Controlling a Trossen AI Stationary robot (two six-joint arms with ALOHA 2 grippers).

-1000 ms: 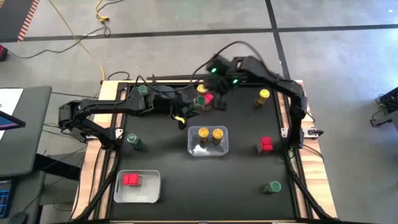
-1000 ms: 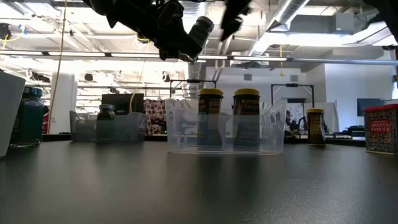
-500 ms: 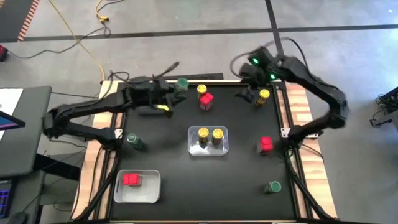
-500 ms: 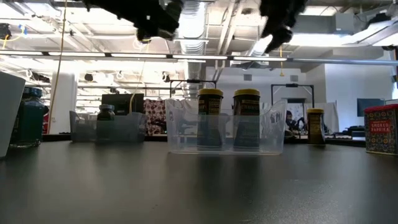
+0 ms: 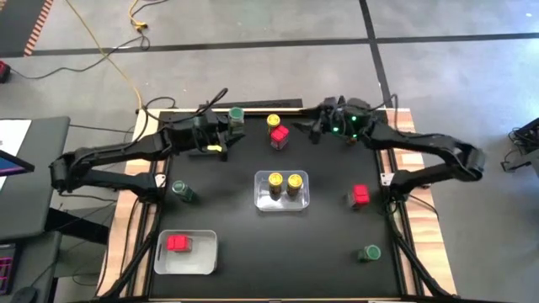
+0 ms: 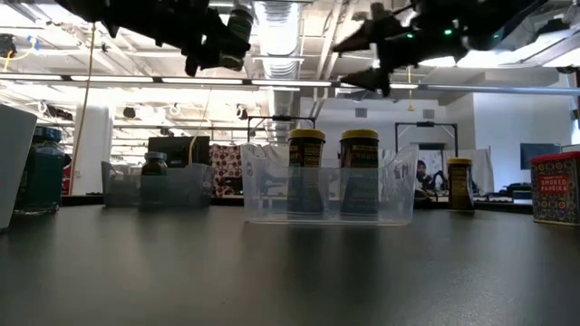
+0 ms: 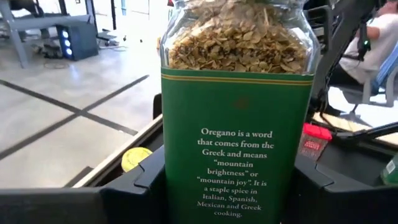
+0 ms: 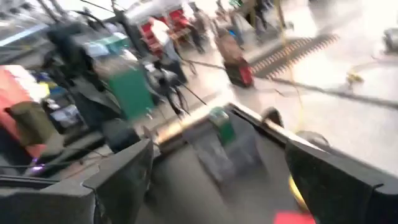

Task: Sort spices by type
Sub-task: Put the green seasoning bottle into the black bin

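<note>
High view: left fingers (image 5: 229,126) pinching green-lidded round glass oregano jar (image 5: 237,114), held above far-left tabletop (image 5: 227,210), long axis upright. Right fingers (image 5: 316,132) spread, empty, nearer yellow-lidded jar (image 5: 273,122) and squarish red-topped jar (image 5: 280,136).

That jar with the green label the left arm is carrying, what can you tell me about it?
The oregano jar is clear, looks like glass, full of dried flakes, with a dark green label in white print and a dark green lid. It stands upright between the fingers of the left pincer, held in the air above the table's far edge, touching nothing else.
</note>
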